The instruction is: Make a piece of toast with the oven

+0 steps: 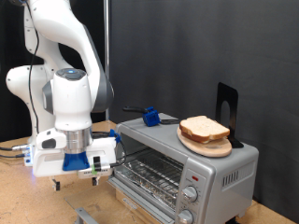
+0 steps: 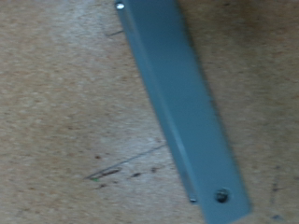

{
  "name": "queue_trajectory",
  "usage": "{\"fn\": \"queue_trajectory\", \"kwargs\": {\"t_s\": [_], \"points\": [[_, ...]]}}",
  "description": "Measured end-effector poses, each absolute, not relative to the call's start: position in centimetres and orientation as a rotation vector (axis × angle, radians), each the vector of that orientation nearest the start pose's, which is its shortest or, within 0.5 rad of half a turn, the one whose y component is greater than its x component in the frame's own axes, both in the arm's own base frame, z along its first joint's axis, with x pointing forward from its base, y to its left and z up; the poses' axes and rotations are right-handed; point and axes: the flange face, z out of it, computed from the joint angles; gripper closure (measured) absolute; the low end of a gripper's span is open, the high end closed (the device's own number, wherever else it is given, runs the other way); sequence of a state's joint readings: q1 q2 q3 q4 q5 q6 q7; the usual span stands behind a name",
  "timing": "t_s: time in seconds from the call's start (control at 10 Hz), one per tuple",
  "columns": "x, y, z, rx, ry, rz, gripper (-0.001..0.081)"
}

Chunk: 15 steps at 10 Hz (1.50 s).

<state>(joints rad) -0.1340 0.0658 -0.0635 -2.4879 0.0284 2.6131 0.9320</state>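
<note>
The silver-grey oven (image 1: 210, 173) stands at the exterior view's right with its door down, and the wire rack (image 1: 149, 173) shows inside. The bread (image 1: 204, 127) lies on a round wooden plate (image 1: 207, 146) on top of the oven. My gripper (image 1: 78, 181) hangs low over the table at the exterior view's left of the oven, fingers apart and empty. The wrist view shows a grey-blue metal bar (image 2: 177, 103) with screws, apparently the door's handle (image 1: 87, 217), over the wooden tabletop. My fingers do not show in the wrist view.
A flat black stand (image 1: 227, 107) rises at the back of the oven top. A blue object with a black handle (image 1: 148, 116) lies on the oven top to the left of the plate. Two round knobs (image 1: 192, 194) sit on the oven front. Cables (image 1: 11, 149) trail at the left.
</note>
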Motion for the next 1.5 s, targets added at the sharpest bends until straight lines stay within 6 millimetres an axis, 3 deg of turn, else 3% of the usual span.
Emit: {"fn": "queue_trajectory", "kwargs": {"t_s": [0.2,0.5,1.0,1.2,1.5], "points": [[47.5,-8.5,28.7,-2.505,1.553,-0.065,0.0006],[47.4,-7.4,33.3,-2.396,1.372,-0.061,0.0006],[46.3,-4.1,40.7,-2.393,1.189,0.01,0.0006],[45.9,-3.5,41.3,-2.4,1.205,0.023,0.0006],[45.9,-0.6,43.6,-2.352,0.964,0.103,0.0006]]}}
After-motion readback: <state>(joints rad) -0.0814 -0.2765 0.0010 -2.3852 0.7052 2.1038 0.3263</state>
